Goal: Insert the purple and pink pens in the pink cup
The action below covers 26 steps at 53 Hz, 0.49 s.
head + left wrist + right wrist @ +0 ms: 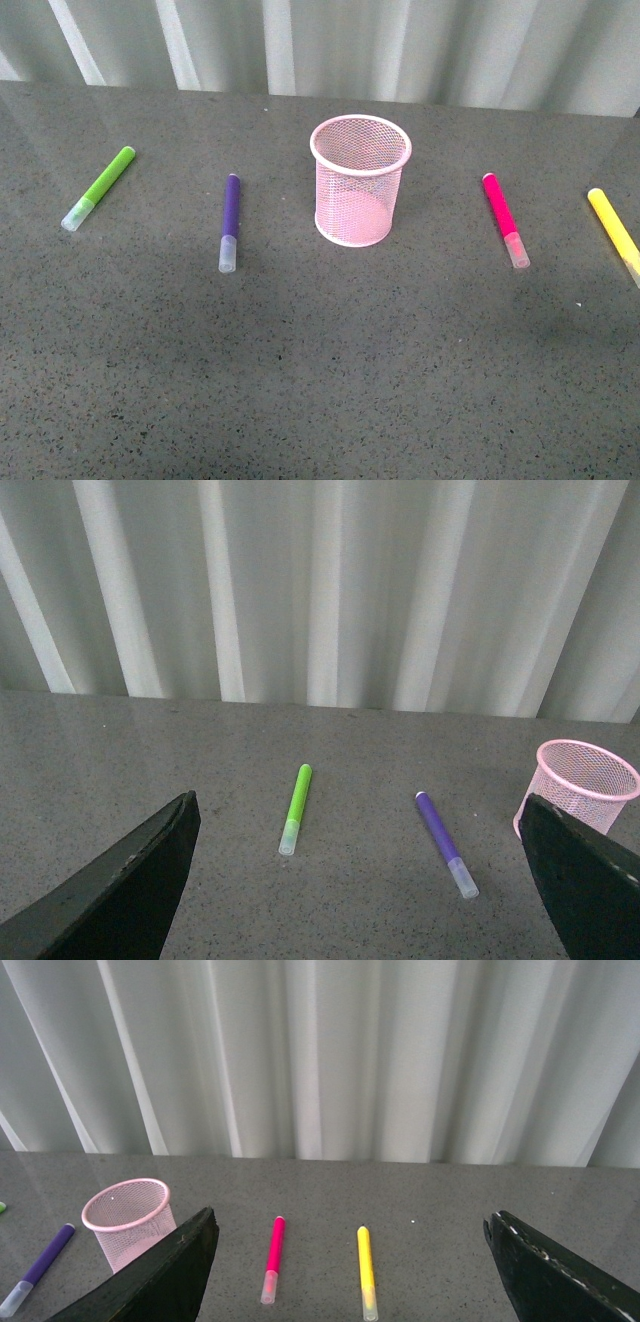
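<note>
The left hand (pixel 356 798) is opened wide. Its two dark fingers (pixel 130 890) stand far apart at both sides of the left wrist view, with nothing held between them, and it hangs above the grey speckled desk (pixel 320 390). The right hand (pixel 351 1215) is spread in the same way, and its fingers (pixel 162 1277) also grip nothing. Neither arm shows in the front view. The pink cup (pixel 358 205) stands upright near the middle of the desk, toward the far side, with its mouth open upward. The purple pen (pixel 230 215) lies flat on the desk to the left of the cup, apart from it, with its clear cap pointing toward the robot. The pink pen (pixel 500 212) lies flat to the right of the cup, also apart from it, slightly slanted, and its clear cap points toward the robot too. Both pens are outside the cup. Further left than the purple pen lies a green marker (pixel 103 183), placed on a slant. Further right than the pink pen lies a yellow marker (pixel 615 232), which the edge of the front view partly cuts off. Behind the desk hangs a white pleated curtain (pixel 400 40).
</note>
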Each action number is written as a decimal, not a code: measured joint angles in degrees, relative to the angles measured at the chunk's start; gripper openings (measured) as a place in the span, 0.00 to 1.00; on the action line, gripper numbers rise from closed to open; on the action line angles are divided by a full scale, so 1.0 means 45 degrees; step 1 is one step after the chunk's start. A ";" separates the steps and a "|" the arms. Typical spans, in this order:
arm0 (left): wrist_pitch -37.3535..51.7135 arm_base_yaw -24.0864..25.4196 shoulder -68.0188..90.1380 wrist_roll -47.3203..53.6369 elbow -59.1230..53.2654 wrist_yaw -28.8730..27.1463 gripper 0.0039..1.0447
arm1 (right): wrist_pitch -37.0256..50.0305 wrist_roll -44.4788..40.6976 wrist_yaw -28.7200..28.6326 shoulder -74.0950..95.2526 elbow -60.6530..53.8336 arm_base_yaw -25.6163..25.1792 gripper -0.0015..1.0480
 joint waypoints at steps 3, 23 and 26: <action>0.0000 0.0000 0.0000 0.0000 0.0000 0.0000 0.94 | 0.0000 0.0000 0.0000 0.0000 0.0000 0.0000 0.93; 0.0000 0.0000 0.0000 0.0000 0.0000 0.0000 0.94 | -0.0005 0.0000 0.0000 0.0000 0.0000 0.0000 0.93; 0.0000 0.0000 0.0000 0.0000 0.0000 0.0000 0.94 | -0.0005 0.0000 0.0000 0.0000 0.0000 0.0000 0.93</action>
